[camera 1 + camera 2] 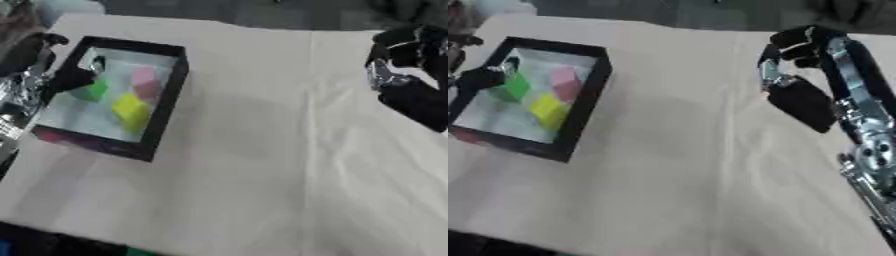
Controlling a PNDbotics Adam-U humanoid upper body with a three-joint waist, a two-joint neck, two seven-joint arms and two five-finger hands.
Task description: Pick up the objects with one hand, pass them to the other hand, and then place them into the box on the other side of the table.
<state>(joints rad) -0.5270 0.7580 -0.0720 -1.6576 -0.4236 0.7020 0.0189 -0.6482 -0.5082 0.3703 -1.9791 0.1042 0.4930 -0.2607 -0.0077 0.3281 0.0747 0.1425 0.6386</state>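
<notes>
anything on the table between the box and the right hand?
Nothing: bare cloth-covered table separates the box from the right hand, clearest in the right eye view.

Desk [280, 150] covered in pale cloth, filling the frame; one black-walled box [166, 95] rests on it at upper left.

The left robot hand [66, 80] partly hides the green block [91, 91]; its fingers blur together.
</notes>
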